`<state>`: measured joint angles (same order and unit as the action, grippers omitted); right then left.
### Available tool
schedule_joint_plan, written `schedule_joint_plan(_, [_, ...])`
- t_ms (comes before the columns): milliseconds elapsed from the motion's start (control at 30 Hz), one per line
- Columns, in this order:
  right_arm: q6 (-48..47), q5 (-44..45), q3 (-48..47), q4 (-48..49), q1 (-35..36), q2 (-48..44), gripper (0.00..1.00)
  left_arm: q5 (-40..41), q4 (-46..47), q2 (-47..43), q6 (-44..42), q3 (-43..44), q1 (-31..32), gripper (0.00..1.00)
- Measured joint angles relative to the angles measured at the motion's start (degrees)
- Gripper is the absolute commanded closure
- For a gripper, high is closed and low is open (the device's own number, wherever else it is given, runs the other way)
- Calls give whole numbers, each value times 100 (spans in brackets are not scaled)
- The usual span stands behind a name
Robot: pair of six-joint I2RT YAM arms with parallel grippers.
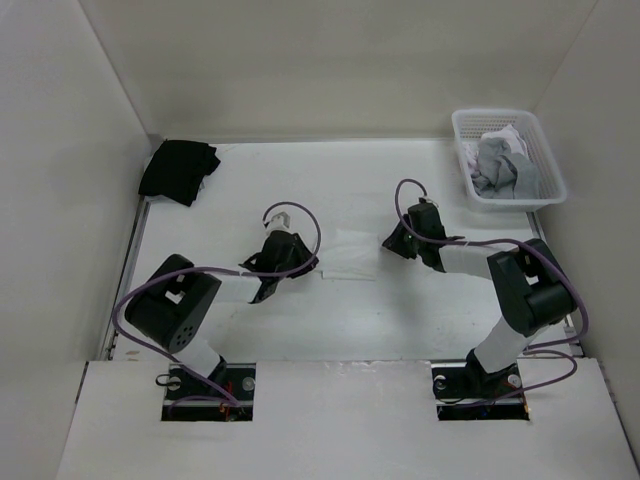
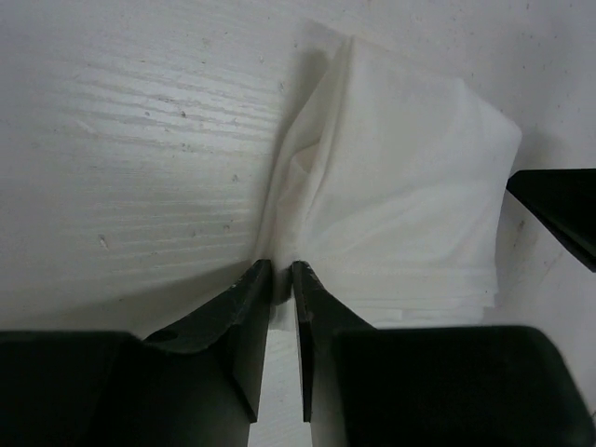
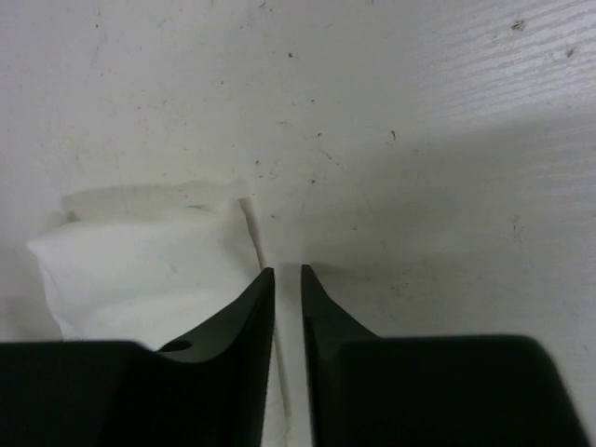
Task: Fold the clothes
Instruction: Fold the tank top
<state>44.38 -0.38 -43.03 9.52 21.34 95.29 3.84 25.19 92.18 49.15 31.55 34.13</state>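
White tabletop, walled in on 3 sides. At the far right corner, a white plastic basket holds grey garments; a black garment lies far left. The white top lies mid-table. The left gripper is opening around its puckered edge. The right gripper, jaws nearly together, straddles the opposite edge; I cannot tell whether it grips.

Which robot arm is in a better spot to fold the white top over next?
Probably the left. The left gripper is opening around a bunched edge of the white top. The right gripper meets only a thin edge, with most of the cloth off to its side.
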Motion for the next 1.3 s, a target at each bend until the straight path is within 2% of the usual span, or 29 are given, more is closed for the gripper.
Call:
schedule_joint_plan(67, [13,-7,0,24,0,-2,63,0,35,-114,61,-76,2,68])
schedule_joint_plan(233, [-4,-11,203,109,37,-448,60,44,7,-741,92,-374,2,63])
schedule_joint_plan(333, [-52,81,509,146,127,-1204,58,181,-109,-1493,63,-601,9,62])
schedule_joint_plan(567, [-286,586,1482,358,498,-3233,52,831,-752,-3418,-372,-719,28,48])
schedule_joint_plan(733, [-337,1274,2594,428,643,-4653,43,1049,-1480,-3821,-686,-719,-186,46])
schedule_joint_plan(833, [-319,1725,3093,474,726,-5191,39,1045,-2020,-3825,-741,-719,-564,46])
schedule_joint_plan(1033, [-258,2055,3403,562,673,-5311,37,914,-2463,-3945,-734,-728,-1169,48])
schedule_joint_plan(1300, [-232,1947,3403,772,562,-4653,37,782,-2446,-3685,-739,-728,-1180,50])
